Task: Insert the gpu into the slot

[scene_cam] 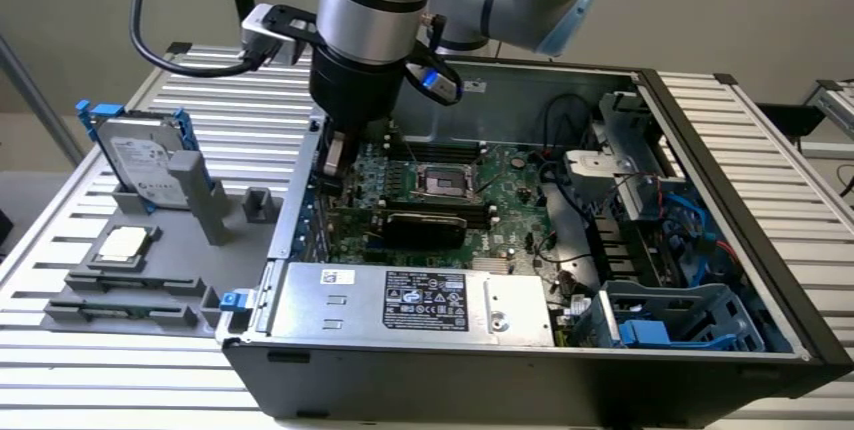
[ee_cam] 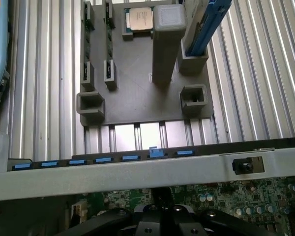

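Fingers of the gripper are pressed fully together, low inside the case at its rear wall; I see nothing clamped between them. The gpu stands on edge across the green motherboard, just beside the fingers on the side toward the power supply. Contact between fingers and card: cannot tell. The slot is hidden by the card's lower edge, so seating depth cannot be read.

Risks, as I judge them: if the card's contact edge is not lined up along the slot, downward pressure from closed fingers at one end would tilt it and seat it only at that end. The bracket end could also catch on the rear wall, which lies right against the fingers.

The exterior view gives the card, board and arm together. The wrist view gives the closed gripper from above, the wall's row of blue tabs, and beyond the fingers, outside the case, the grey fixture tray with a CPU.
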{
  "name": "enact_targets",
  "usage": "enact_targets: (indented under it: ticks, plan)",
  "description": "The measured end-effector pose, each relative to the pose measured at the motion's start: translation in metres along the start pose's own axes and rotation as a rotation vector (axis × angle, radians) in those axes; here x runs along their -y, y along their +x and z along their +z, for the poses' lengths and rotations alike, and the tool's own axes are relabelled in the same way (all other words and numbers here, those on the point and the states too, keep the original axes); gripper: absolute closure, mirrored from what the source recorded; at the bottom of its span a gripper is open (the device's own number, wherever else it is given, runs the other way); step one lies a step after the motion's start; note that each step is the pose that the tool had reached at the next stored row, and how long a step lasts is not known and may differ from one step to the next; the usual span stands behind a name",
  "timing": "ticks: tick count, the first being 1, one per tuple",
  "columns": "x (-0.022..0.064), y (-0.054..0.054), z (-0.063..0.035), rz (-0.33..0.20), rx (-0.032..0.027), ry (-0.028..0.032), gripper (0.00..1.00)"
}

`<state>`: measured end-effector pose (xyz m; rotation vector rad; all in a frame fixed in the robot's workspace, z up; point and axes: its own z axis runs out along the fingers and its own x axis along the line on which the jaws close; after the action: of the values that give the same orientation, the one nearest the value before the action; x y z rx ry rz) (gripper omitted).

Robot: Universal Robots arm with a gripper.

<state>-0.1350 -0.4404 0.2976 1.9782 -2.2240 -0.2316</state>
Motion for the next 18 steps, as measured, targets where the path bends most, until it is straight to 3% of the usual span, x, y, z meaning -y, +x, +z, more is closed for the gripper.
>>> enact_targets:
  ticks: [9,18]
  plan:
    - [-0.0004,-0.0001,-0.001,0.003,-0.0048,0.0004,0.89]
    - [-0.0007,0.0,0.0012,0.003,-0.0049,0.0009,0.89]
